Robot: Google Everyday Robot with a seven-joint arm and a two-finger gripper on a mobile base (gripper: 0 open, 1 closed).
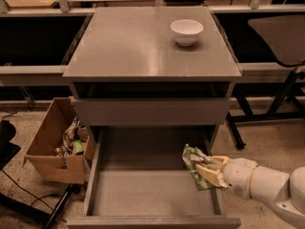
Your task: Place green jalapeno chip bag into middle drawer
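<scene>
The green jalapeno chip bag (pixel 193 166) is crumpled, green and white, and hangs over the right side of the open middle drawer (pixel 143 194). My gripper (pixel 208 168) comes in from the lower right on a white arm and is shut on the bag, holding it above the drawer's grey floor near the right wall. The drawer is pulled out wide below a closed grey drawer front (pixel 151 111).
A white bowl (pixel 187 31) stands on the cabinet top (pixel 133 46) at the back right. An open cardboard box (pixel 57 147) with clutter sits on the floor to the left of the drawer. A chair base (pixel 271 113) stands at the right.
</scene>
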